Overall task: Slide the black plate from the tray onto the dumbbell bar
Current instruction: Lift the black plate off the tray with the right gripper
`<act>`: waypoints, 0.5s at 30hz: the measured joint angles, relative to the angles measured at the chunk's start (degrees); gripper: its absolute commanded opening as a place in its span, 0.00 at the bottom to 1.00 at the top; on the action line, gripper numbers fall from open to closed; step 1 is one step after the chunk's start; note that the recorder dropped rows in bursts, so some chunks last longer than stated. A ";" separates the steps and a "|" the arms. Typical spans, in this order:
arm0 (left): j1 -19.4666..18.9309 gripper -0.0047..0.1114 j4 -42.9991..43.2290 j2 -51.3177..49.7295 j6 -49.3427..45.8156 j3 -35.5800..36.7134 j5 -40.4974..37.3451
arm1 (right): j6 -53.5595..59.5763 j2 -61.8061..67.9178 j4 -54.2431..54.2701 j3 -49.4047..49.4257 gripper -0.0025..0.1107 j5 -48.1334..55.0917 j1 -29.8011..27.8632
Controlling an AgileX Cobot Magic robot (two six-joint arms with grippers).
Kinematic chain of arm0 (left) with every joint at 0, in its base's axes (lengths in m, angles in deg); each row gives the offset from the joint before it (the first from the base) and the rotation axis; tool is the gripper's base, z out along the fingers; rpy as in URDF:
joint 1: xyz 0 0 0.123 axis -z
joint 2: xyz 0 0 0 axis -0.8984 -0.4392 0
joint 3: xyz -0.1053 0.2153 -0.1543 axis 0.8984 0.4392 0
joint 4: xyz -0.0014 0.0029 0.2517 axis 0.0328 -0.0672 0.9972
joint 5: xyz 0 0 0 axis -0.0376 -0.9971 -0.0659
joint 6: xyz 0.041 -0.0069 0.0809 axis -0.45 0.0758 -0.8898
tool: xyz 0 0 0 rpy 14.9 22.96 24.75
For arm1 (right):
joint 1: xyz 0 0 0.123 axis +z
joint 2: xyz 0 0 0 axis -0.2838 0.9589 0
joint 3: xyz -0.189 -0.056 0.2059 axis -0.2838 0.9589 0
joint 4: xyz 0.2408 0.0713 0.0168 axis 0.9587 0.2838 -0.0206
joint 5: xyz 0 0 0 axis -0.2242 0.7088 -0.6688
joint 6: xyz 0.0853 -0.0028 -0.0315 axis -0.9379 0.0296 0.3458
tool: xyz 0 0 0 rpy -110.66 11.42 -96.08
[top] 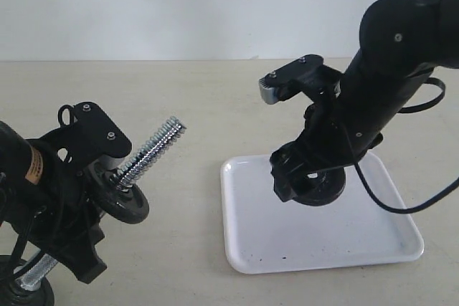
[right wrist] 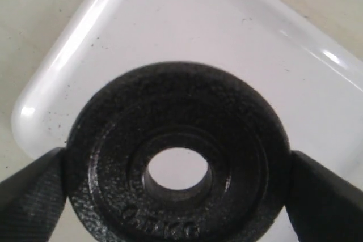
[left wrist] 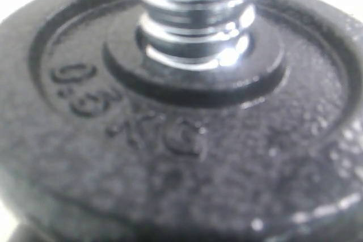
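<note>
Right pincer (right wrist: 176,169) is clamped across the rim of the black plate (right wrist: 181,100), a small round cast-iron disc, one pad on each side. The plate sits over the glossy white rectangular plastic tray (right wrist: 170,15), and it is clear of the tray floor. Left pincer (top: 75,209) looks clenched around the slim chrome dumbbell bar (top: 154,145), though its fingers are hidden. It props the bar tilted above the pale surface (top: 179,91), threaded end free and well apart from the plate.

Two contact points on a curved rim make a poor hold for heavy iron, so the plate could swivel between the pads or slip out in transit. The hole looks only slightly wider than the thread; a small angle error would catch it on the spiral ridges. A hard push could shift the propped bar.

The plate is matt black with a pebbled casting, a raised rim, a sunken ring round the hub and embossed lettering too blurred to read.
</note>
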 measured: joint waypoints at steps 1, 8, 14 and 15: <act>0.00 0.08 0.00 0.00 0.00 0.00 0.00 | -0.11 -0.14 0.30 -0.49 0.02 0.61 -0.66; 0.00 0.08 0.04 0.00 -0.32 0.00 0.00 | 3.13 -0.14 6.19 -6.34 0.02 4.10 -2.08; 0.00 0.08 0.69 0.00 -1.45 0.00 0.90 | 5.59 -0.14 10.12 -11.19 0.02 7.15 -2.16; 0.00 0.08 0.71 0.00 -1.45 0.00 1.08 | 6.11 -0.14 10.78 -11.69 0.02 7.56 -2.16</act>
